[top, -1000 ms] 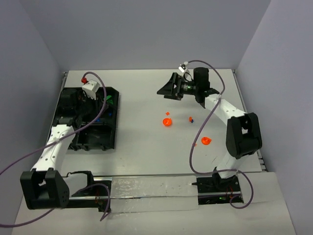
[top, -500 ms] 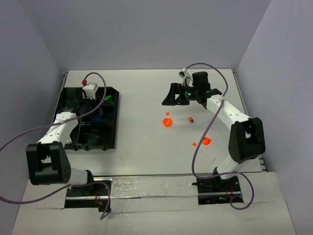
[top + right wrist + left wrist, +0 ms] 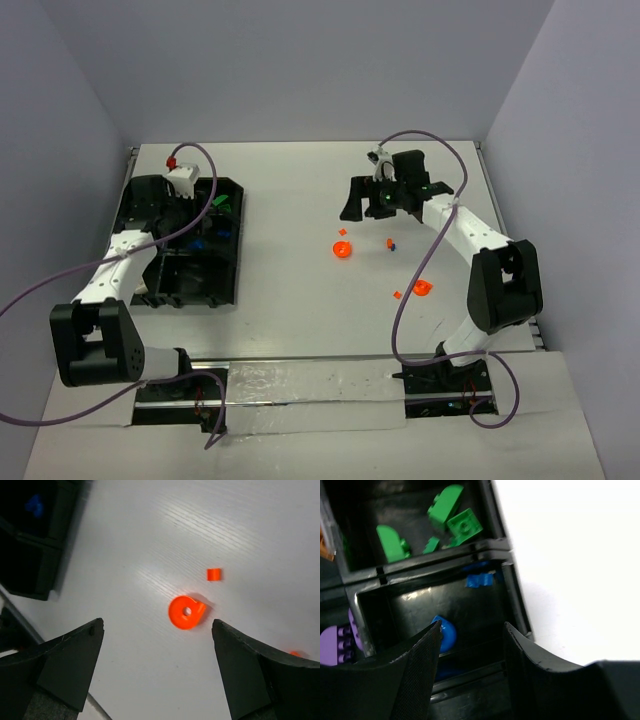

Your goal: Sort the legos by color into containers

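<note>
Your left tool (image 3: 472, 630) hangs over the tray (image 3: 516, 597), jaws partly apart and gripping nothing. A blue rounded piece (image 3: 445, 632) lies on the compartment floor just below. There are green pieces (image 3: 452, 515) in the next compartment and a purple brick (image 3: 334, 642) in the one alongside. Your right tool (image 3: 157, 624) is spread wide and empty above the table (image 3: 150, 540). An orange ring piece (image 3: 186, 612) lies under the gap, with a small orange brick (image 3: 214, 574) just beside it. I'd say that ring is next. It's light, hard, slick plastic, likely to skid or pop out if pinched off-centre. Take it across the round body, jaws square, low to the table. Another orange piece (image 3: 421, 288) lies nearer the right arm's base.
</note>
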Controlling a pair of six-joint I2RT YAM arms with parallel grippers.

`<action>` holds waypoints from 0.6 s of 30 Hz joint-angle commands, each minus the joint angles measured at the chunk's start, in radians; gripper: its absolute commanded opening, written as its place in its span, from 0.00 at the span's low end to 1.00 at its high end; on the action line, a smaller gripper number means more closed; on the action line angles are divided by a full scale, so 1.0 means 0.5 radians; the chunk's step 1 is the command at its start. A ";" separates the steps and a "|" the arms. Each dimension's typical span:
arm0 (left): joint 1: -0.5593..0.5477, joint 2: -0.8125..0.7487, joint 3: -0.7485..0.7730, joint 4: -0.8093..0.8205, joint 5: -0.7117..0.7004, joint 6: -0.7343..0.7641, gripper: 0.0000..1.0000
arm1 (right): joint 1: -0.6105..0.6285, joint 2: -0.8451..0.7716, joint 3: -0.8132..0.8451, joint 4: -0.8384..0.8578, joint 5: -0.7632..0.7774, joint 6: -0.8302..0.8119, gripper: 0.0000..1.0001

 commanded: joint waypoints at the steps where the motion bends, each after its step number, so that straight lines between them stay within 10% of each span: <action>1: 0.011 -0.145 0.038 0.086 0.188 0.032 0.58 | -0.050 -0.089 -0.104 -0.165 0.446 -0.250 0.92; 10: 0.011 -0.199 0.006 0.071 0.255 0.011 0.57 | -0.170 -0.051 -0.352 -0.273 0.778 -0.584 0.55; 18: 0.011 -0.199 -0.015 0.080 0.251 0.008 0.57 | -0.173 0.090 -0.292 -0.297 0.903 -0.585 0.45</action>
